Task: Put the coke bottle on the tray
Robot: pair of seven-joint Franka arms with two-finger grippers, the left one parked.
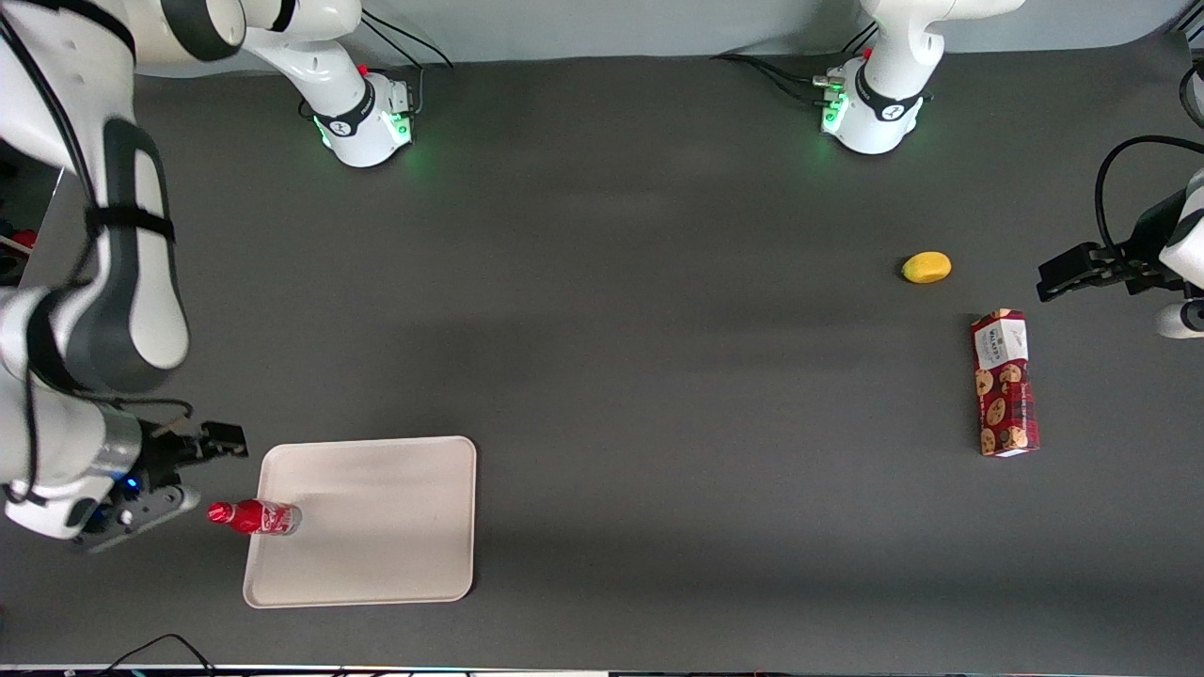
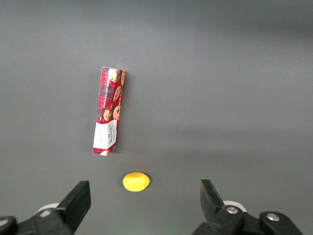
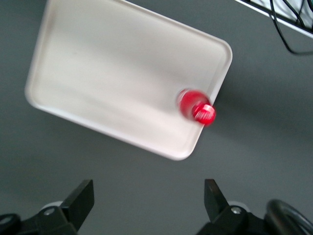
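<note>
The coke bottle (image 1: 252,517), small and red with a red cap, stands upright on the cream-white tray (image 1: 376,508), just inside the rim at the tray's edge toward the working arm's end. My right gripper (image 1: 202,475) hangs above the bare table beside that edge of the tray, a short way from the bottle and not touching it. It is open and empty. In the right wrist view the bottle (image 3: 195,105) shows from above on the tray (image 3: 122,73), apart from the gripper (image 3: 149,200), whose jaws stand wide with only grey table between them.
A long red cookie box (image 1: 1005,383) and a small yellow fruit (image 1: 926,267) lie toward the parked arm's end of the table; they also show in the left wrist view as the box (image 2: 109,111) and the fruit (image 2: 135,181).
</note>
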